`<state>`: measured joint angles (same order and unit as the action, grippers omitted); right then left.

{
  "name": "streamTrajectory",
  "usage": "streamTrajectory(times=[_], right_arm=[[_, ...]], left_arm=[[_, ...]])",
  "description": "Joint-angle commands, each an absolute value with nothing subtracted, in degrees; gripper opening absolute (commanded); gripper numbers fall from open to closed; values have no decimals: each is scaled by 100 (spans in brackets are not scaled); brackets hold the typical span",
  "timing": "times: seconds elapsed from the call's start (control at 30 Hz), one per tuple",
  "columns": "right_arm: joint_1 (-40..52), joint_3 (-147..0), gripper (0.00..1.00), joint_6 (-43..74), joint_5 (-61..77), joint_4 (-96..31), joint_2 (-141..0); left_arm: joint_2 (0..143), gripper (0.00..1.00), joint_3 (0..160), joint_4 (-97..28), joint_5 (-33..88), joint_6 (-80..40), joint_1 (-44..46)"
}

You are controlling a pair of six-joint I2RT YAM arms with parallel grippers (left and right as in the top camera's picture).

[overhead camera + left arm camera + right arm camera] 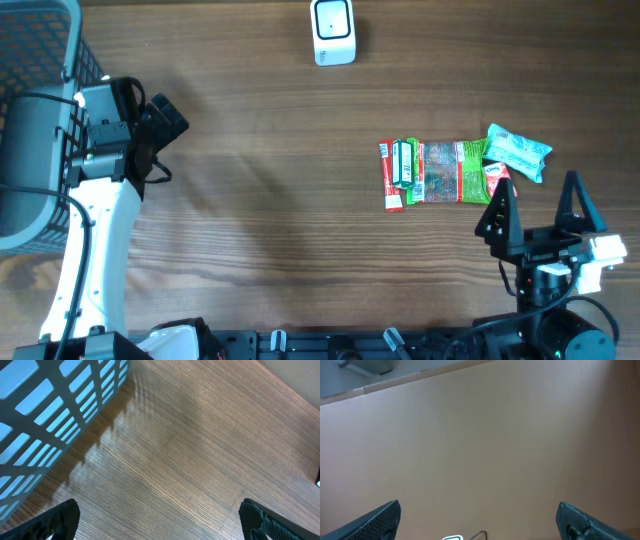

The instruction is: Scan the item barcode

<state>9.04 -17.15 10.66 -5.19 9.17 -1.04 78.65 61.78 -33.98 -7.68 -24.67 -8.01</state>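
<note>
- The left gripper [159, 522] hangs over bare wood at the left side of the table [260, 230]. Its jaws are spread as wide as they go, with nothing between them.
- In the left wrist view only its two dark fingertips [61, 519] show, one in each lower corner, with wood grain filling the gap.
- The basket [30, 60], blue-grey with slatted walls, stands in the far left corner of the table, just left of that gripper. Its wall fills the upper left of the left wrist view.
- The right gripper [537, 197] sits at the near right of the table. Its jaws are just as wide apart and it holds nothing, with both fingers pointing toward the far side.
- The red-and-green packet [440, 172] lies flat on the table right of centre, its long side running left to right, just beyond the right gripper.
- That gripper's left finger is high above the table, well clear of the packet.
- The teal packet [518, 152] lies tilted at the right end of the red-and-green packet, meeting it at the far right corner.
- The scanner [333, 30], a small white unit, stands at the far edge of the table near the middle. It is well apart from both packets and both grippers.
- The right wrist view is mostly a plain beige wall between the two dark fingers.
- A white shape [452, 537] peeks in at the bottom edge of that view. It is possibly the top of the scanner, though too little shows to be sure.
</note>
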Motion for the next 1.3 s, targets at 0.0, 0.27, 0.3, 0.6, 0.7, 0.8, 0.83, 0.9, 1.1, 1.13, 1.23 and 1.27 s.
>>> streamTrajectory(times=[0.0, 0.27, 0.3, 0.6, 0.7, 0.8, 0.83, 0.9, 1.1, 1.13, 1.23, 1.27], right_arm=[[869, -1352, 100, 1048, -333, 1225, -23], [604, -377, 100, 1070, 215, 2233, -21], [561, -329, 100, 1070, 296, 2274, -19], [255, -27, 100, 1068, 648, 1699, -19], [255, -27, 100, 1070, 652, 915, -16], [255, -27, 100, 1070, 648, -1, -16], [255, -27, 100, 978, 626, 34, -16], [255, -27, 100, 753, 633, 32, -16], [255, -27, 100, 598, 604, 32, -16], [259, -27, 100, 600, 609, 32, -16], [261, -27, 100, 602, 604, 34, -16], [261, -27, 100, 602, 607, 34, -16]], left_arm=[[7881, 100, 6215, -3393, -821, -2440, -816], [7881, 100, 6215, -3393, -823, -2440, -816], [7881, 100, 6215, -3393, -821, -2440, -816], [7881, 100, 6215, -3393, -821, -2440, -816], [7881, 100, 6215, -3393, -821, -2440, -816], [7881, 100, 6215, -3393, -821, -2440, -816], [7881, 100, 6215, -3393, -821, -2440, -816], [7881, 100, 6215, -3393, -821, -2440, -816], [7881, 100, 6215, -3393, -821, -2440, -816], [7881, 100, 6215, -3393, -823, -2440, -816], [7881, 100, 6215, -3393, -821, -2440, -816], [7881, 100, 6215, -3393, -821, -2440, -816]])
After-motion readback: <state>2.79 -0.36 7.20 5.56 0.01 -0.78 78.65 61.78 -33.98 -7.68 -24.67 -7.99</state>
